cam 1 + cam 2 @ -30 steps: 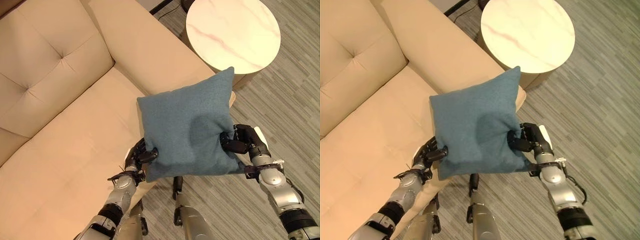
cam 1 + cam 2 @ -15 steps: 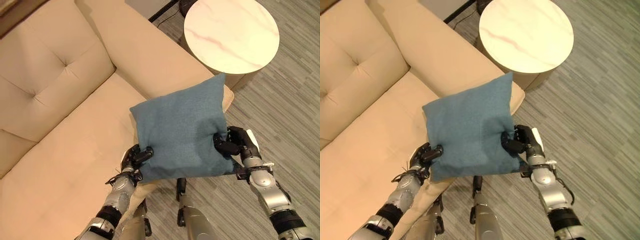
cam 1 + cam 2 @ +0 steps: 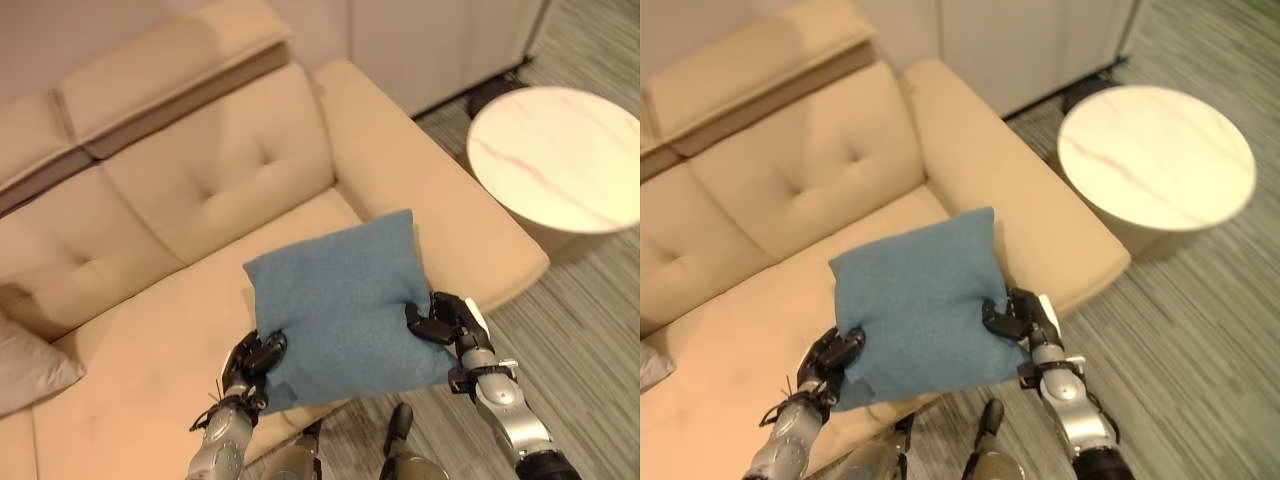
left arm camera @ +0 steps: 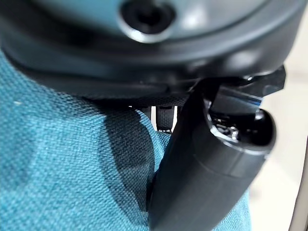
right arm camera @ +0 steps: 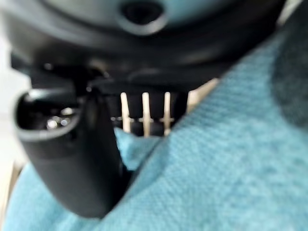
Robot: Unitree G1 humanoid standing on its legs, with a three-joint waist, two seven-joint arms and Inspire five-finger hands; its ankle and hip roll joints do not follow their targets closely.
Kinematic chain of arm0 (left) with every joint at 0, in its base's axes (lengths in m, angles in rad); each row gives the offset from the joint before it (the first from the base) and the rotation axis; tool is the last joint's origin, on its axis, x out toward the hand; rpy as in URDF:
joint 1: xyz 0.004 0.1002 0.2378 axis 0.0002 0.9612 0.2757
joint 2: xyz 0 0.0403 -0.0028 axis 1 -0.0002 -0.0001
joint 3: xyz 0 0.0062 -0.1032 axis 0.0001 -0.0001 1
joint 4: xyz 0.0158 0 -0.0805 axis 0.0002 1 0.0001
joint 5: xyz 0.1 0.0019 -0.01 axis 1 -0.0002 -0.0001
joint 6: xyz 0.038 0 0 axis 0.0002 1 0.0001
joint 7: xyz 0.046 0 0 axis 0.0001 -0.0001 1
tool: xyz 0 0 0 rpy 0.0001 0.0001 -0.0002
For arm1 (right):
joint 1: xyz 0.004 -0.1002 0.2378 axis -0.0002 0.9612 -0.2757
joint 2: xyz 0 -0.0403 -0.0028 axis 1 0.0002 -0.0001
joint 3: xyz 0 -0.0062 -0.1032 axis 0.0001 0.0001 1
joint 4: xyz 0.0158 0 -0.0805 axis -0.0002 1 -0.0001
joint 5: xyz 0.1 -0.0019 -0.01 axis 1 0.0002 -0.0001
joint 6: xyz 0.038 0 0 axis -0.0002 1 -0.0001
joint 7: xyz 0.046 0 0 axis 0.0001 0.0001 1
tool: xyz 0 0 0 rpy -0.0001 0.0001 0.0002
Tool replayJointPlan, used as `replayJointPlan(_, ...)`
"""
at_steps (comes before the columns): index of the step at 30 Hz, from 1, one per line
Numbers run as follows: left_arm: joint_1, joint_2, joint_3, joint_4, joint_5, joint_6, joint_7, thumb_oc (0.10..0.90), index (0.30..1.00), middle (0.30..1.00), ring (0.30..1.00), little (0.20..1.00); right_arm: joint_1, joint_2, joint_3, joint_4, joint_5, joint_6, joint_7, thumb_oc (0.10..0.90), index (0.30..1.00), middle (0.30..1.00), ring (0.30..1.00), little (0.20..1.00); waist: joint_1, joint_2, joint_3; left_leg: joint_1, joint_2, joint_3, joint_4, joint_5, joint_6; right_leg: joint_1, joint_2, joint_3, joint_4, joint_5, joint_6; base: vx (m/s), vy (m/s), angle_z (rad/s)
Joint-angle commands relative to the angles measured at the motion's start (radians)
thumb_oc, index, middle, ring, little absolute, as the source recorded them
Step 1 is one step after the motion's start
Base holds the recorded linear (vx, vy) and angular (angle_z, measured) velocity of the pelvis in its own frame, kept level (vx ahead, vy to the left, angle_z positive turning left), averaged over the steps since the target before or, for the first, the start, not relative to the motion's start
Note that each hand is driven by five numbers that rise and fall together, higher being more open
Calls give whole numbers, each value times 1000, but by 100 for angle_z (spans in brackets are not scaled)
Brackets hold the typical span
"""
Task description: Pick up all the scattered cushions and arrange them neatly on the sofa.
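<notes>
A square teal-blue cushion [image 3: 340, 305] is held up over the front edge of the beige sofa's seat [image 3: 150, 350]. My left hand [image 3: 252, 362] pinches its lower left corner, thumb curled on the fabric [image 4: 72, 183]. My right hand [image 3: 445, 320] grips its right edge, thumb pressed into the cloth [image 5: 202, 183]. A pale grey cushion [image 3: 30, 365] lies on the seat at the far left.
The sofa's tufted back [image 3: 210, 170] and wide right armrest [image 3: 430, 200] lie behind the cushion. A round marble-topped side table [image 3: 560, 165] stands right of the armrest on striped grey flooring [image 3: 590, 330]. A pale wall or cabinet [image 3: 430, 40] runs behind.
The camera has tilted up, so more of the sofa back and the grey cushion show. Both hands still hold the blue cushion, now further over the seat's front.
</notes>
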Motion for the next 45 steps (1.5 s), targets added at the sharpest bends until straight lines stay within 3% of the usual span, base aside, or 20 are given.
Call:
replayJointPlan(1, -124, -21, -47, -156, 9, -53, -170, 400, 300, 300, 300, 300, -29, 49, 13, -165, -14, -114, 46, 400, 300, 300, 300, 300, 4, -105, -99, -6, -27, 16, 66, -68, -33, 60, -47, -22, 6, -117, 43, -26, 11, 82)
replayJointPlan(3, -119, -18, -48, -159, 9, -54, -174, 400, 300, 300, 300, 300, -28, 48, 1, -167, -14, -115, 40, 400, 300, 300, 300, 300, 5, -110, -102, -17, -27, 22, 75, -68, -34, 64, -53, -51, 6, -118, 42, -32, 31, 102)
replayJointPlan(4, -112, -15, -47, -158, 10, -57, -182, 400, 300, 300, 300, 300, -29, 45, -16, -170, -17, -116, 29, 400, 300, 300, 300, 300, 7, -118, -112, -27, -22, 73, 85, -72, -29, 70, -65, -96, 6, -118, 45, 68, 46, 105)
replayJointPlan(6, -102, -15, -38, -161, 5, -59, -182, 400, 300, 300, 300, 300, -38, 46, -22, -169, -20, -112, 20, 400, 300, 300, 300, 300, 7, -128, -123, -15, 2, 150, 90, -97, -22, 89, -67, -115, 6, -135, 55, 79, 59, 84)
replayJointPlan(9, -90, -15, -27, -159, 2, -60, -181, 400, 300, 300, 300, 300, -47, 50, -24, -164, -30, -105, 14, 400, 300, 300, 300, 300, 11, -138, -135, -10, 14, 231, 90, -102, -11, 102, -82, -150, 6, -130, 64, 39, 137, 61)
replayJointPlan(11, -53, -7, -10, -159, 5, -49, -182, 400, 300, 300, 300, 300, -52, 67, -18, -160, -47, -92, 18, 400, 300, 300, 300, 300, 27, -154, -156, 12, 5, 247, 66, -115, 1, 122, -88, -167, 6, -120, 76, 123, 226, 43)
replayJointPlan(15, -41, 24, -6, -181, 30, -40, -185, 400, 300, 300, 300, 300, -78, 96, -4, -154, -54, -83, 25, 400, 300, 300, 300, 300, 59, -181, -154, 15, -32, 196, 68, -141, 26, 121, -107, -145, 35, -108, 83, 60, 218, 30)
replayJointPlan(19, -53, 57, -5, -187, 58, -33, -176, 400, 300, 300, 300, 300, -106, 128, 10, -166, -58, -82, 28, 400, 300, 300, 300, 300, 72, -195, -133, 38, -69, 163, 92, -179, 74, 63, -159, -88, 219, -131, 93, 62, 227, 2)
replayJointPlan(21, -70, 66, -12, -191, 63, -42, -167, 400, 300, 300, 300, 300, -107, 136, 9, -174, -53, -83, 31, 400, 300, 300, 300, 300, 44, -203, -113, 34, -90, 135, 113, -170, 96, -7, -142, 34, 280, -104, 87, -2, 137, 2)
replayJointPlan(22, -70, 66, -12, -191, 63, -42, -167, 400, 300, 300, 300, 300, -107, 136, 9, -174, -53, -83, 31, 400, 300, 300, 300, 300, 45, -204, -114, 32, -90, 136, 113, -170, 96, -10, -142, 35, 282, -104, 87, 21, 122, 47)
replayJointPlan(23, -80, 61, -18, -181, 56, -47, -165, 400, 300, 300, 300, 300, -106, 133, 5, -173, -61, -85, 30, 400, 300, 300, 300, 300, 23, -196, -118, 44, -95, 107, 103, -171, 104, -53, -104, 155, 287, -112, 94, 74, 65, 52)
replayJointPlan(24, -80, 61, -18, -181, 56, -47, -165, 400, 300, 300, 300, 300, -106, 133, 5, -173, -61, -85, 30, 400, 300, 300, 300, 300, 23, -196, -119, 43, -95, 107, 104, -171, 104, -54, -104, 155, 287, -112, 94, 186, 66, 51)
replayJointPlan(26, -93, 60, -33, -186, 64, -53, -156, 400, 300, 300, 300, 300, -90, 125, -9, -183, -69, -83, 26, 400, 300, 300, 300, 300, -11, -191, -115, 69, -106, 50, 85, -170, 105, -87, -63, 261, 248, -119, 93, 164, -7, 33)
replayJointPlan(28, -100, 59, -39, -191, 64, -55, -151, 400, 300, 300, 300, 300, -84, 122, -14, -182, -69, -82, 24, 400, 300, 300, 300, 300, -19, -194, -115, 68, -114, 31, 88, -168, 104, -89, -60, 285, 224, -108, 99, 96, -34, 84)
replayJointPlan(33, -114, 62, -40, -223, 72, -60, -151, 400, 300, 300, 300, 300, -64, 115, -33, -157, -56, -77, 27, 400, 300, 300, 300, 300, -20, -206, -144, 78, -116, -7, 50, -163, 75, -30, -61, 263, 120, -82, 101, 117, -132, 62)
replayJointPlan(37, -143, 94, -46, -291, 180, -82, -136, 400, 300, 300, 300, 300, -30, 105, -66, -191, -76, -95, 3, 400, 300, 300, 300, 300, -45, -185, -151, 81, -94, -18, 16, -148, 44, 5, -52, 204, 73, -98, 88, 99, -134, 35)
replayJointPlan(40, -267, 115, -78, -304, 248, -123, -85, 400, 300, 300, 300, 300, -120, 96, -36, -188, -104, -116, -56, 400, 300, 300, 300, 300, -64, -161, -110, 24, -85, -11, 12, -127, 31, -56, -50, 194, 83, -96, 79, -154, -46, 7)
replayJointPlan(43, -539, 116, -136, -248, 301, -196, 52, 400, 300, 300, 300, 300, -373, 101, 51, -136, -157, -138, -183, 400, 300, 300, 300, 300, -81, -136, -70, -113, -86, 9, 13, -82, 22, -213, -54, 221, 114, -72, 73, -271, 31, -12)
replayJointPlan(44, -706, 146, -161, -208, 351, -228, 140, 400, 300, 300, 300, 300, -514, 93, 85, -89, -200, -146, -267, 400, 300, 300, 300, 300, -84, -127, -72, -159, -83, 17, 12, -71, 17, -267, -56, 236, 129, -68, 73, -104, 42, -29)
replayJointPlan(45, -708, 146, -161, -207, 351, -228, 140, 400, 300, 300, 300, 300, -517, 93, 85, -87, -200, -146, -267, 400, 300, 300, 300, 300, -84, -127, -73, -164, -85, 17, 11, -67, 18, -271, -57, 236, 127, -64, 73, -65, 41, -29)
